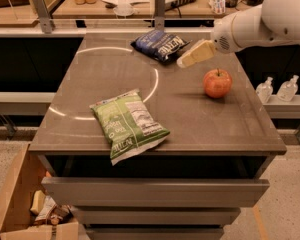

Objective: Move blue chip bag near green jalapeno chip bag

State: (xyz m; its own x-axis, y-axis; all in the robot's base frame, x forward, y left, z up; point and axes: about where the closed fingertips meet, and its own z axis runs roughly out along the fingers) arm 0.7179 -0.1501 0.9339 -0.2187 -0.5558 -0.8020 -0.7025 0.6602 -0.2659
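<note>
Upper right, my pale gripper (196, 53) hovers beside the crinkled navy-blue chip bag (160, 45), spread or pressed I cannot tell. The flat green jalapeno chip bag (129, 124) lies well apart, lower left. Grasp and carry remain.

We see a smooth plastic gripper (194, 54) over the polished tabletop (215, 119); beside its jaws, the blue chip bag (159, 45), glossy, crinkled.

The blue bag (160, 45) lay at the back of the surface (200, 119), just right of centre. The pincer (183, 62) hung just beside its right corner. The apple (217, 83) stood in front of the pincer, toward the right edge. The green bag (129, 125) lay at the front, left of centre, well apart from the blue bag. 2 bottles (277, 88) stood right of the surface.
</note>
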